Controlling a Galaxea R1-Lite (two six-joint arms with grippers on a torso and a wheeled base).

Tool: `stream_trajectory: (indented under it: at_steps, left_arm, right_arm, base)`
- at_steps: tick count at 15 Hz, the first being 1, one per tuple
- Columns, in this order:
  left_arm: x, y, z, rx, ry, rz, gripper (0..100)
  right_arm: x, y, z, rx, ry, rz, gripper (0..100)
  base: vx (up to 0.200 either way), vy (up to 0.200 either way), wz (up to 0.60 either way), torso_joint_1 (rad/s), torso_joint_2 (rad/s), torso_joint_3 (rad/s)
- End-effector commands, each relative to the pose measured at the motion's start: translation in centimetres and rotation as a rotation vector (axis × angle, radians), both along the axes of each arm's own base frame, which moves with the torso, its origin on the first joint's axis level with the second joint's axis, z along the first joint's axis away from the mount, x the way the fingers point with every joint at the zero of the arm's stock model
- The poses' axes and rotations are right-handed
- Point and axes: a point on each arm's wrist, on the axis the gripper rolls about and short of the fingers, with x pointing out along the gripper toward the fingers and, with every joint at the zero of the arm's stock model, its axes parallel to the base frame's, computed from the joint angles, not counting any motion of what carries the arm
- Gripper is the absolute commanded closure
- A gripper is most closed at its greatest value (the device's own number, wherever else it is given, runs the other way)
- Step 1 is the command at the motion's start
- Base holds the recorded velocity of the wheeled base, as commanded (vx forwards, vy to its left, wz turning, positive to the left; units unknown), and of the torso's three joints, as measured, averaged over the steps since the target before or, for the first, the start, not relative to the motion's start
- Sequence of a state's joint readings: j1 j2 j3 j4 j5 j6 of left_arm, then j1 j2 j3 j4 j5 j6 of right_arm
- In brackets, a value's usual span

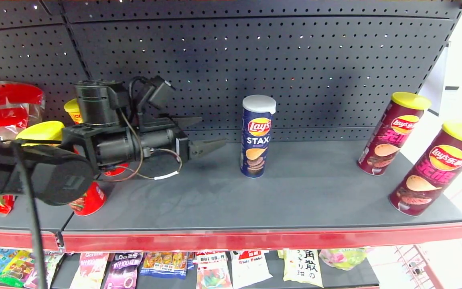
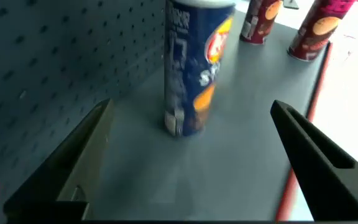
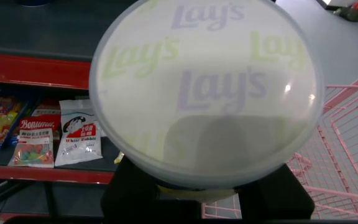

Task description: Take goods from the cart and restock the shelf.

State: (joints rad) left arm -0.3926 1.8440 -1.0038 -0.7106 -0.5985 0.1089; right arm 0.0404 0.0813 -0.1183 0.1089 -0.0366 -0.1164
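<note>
A blue chip can (image 1: 257,136) with a white lid stands upright mid-shelf, close to the pegboard back. My left gripper (image 1: 207,134) hovers just left of it, open and empty, its fingers pointing at the can. In the left wrist view the blue can (image 2: 194,68) stands a little beyond the spread fingers (image 2: 86,162). My right gripper (image 3: 204,199) is shut on another chip can (image 3: 207,87), whose translucent lid faces the camera; it is held off the shelf, near the pink cart (image 3: 347,155).
Two maroon cans (image 1: 393,134) (image 1: 435,168) with yellow lids stand at the shelf's right end. Red cans (image 1: 90,200) and red bags (image 1: 2,108) sit at the left behind my arm. The grey shelf (image 1: 295,192) has open room between. Snack bags (image 1: 251,267) hang below.
</note>
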Motion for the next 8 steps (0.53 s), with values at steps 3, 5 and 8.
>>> stream_trajectory:
  at_steps: [3, 5, 8]
  left_arm:
    - [2.9, -4.1, -2.1, -0.004, 0.023, -0.066, 0]
    - [4.0, -4.9, -2.2, -0.014, 0.012, -0.064, 0]
    - [5.4, -5.7, -2.6, -0.020, -0.001, -0.064, 0]
  right_arm:
    - [0.1, 0.0, -0.4, -0.001, 0.012, -0.002, 100]
    - [0.1, 0.0, -0.5, -0.001, 0.014, -0.002, 100]
    - [0.1, 0.0, -0.5, -0.001, 0.016, -0.002, 100]
  base:
    - [0.000, 0.000, 0.00, 0.000, 0.00, 0.000]
    - [0.000, 0.000, 0.00, 0.000, 0.00, 0.000]
    - [0.000, 0.000, 0.00, 0.000, 0.00, 0.000]
